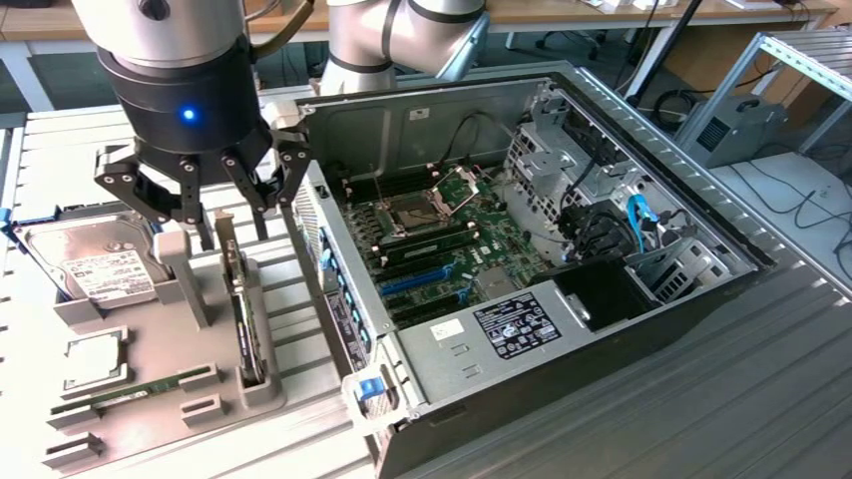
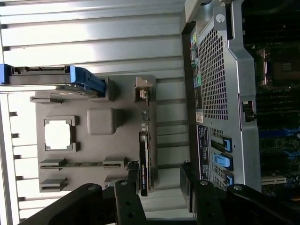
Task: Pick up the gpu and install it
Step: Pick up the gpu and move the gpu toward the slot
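The gpu (image 1: 242,317) stands on its long edge in a slot of the grey holder tray (image 1: 160,344), to the exterior view's left of the open computer case (image 1: 440,349). My gripper (image 1: 230,222) hangs just above the card, open, with a finger on either side of its line. In the wrist view the gpu (image 2: 144,161) is a thin dark strip with its silver bracket (image 2: 143,90) at one end. It runs between the black fingertips (image 2: 127,199), closer to one of them, and the gripper (image 2: 159,193) has a clear gap on the other side.
The holder tray (image 2: 123,105) also carries a hard drive (image 1: 96,267) in a blue bracket (image 2: 86,80), a square processor (image 1: 91,354) and a memory stick (image 1: 136,387). The case's perforated wall (image 2: 218,89) rises close beside the tray. Blue card slots (image 1: 419,279) lie on the motherboard inside.
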### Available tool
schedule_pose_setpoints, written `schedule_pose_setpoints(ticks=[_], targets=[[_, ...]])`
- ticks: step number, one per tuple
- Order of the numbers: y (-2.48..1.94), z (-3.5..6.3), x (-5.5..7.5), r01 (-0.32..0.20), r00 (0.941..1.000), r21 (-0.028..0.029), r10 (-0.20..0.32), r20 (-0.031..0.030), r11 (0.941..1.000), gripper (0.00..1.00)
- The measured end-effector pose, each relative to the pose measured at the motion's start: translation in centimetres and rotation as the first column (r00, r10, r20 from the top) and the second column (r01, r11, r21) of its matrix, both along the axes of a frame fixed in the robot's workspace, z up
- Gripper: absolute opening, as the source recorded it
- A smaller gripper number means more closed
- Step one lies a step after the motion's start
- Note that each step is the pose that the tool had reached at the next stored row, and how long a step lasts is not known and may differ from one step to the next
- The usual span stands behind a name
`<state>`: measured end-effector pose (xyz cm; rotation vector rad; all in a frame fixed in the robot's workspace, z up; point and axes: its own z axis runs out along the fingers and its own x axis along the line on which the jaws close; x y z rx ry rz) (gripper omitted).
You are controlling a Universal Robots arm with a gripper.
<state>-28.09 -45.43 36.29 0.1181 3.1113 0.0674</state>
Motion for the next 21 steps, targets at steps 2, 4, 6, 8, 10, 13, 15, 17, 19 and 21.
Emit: schedule_pose_setpoints(ticks=[2, 4, 6, 8, 10, 13, 15, 17, 19, 21], targets=[[0.0, -0.05, 0.0, 0.0, 1.0, 0.0001, 0.0, 0.0001, 1.0, 0.48], [0.0, -0.11, 0.0, 0.0, 1.0, 0.0, 0.0, 0.0001, 1.0, 0.48], [0.0, -0.17, 0.0, 0.0, 1.0, 0.0, 0.0, 0.0, 1.0, 0.48], [0.0, -0.21, 0.0, 0.0, 1.0, 0.0001, 0.0, 0.0001, 1.0, 0.48], [0.0, -0.27, 0.0, 0.0, 1.0, 0.0001, 0.0, 0.0001, 1.0, 0.48], [0.0, -0.35, 0.0, 0.0, 1.0, 0.0001, 0.0, 0.0001, 1.0, 0.48], [0.0, -0.39, 0.0, 0.0, 1.0, 0.0001, 0.0, 0.0, 1.0, 0.48], [0.0, -0.44, 0.0, 0.0, 1.0, 0.0001, 0.0, 0.0, 1.0, 0.48], [0.0, -0.51, 0.0, 0.0, 1.0, 0.0, 0.0, 0.0, 1.0, 0.48], [0.0, -0.55, 0.0, 0.0, 1.0, 0.0, 0.0, 0.0001, 1.0, 0.48]])
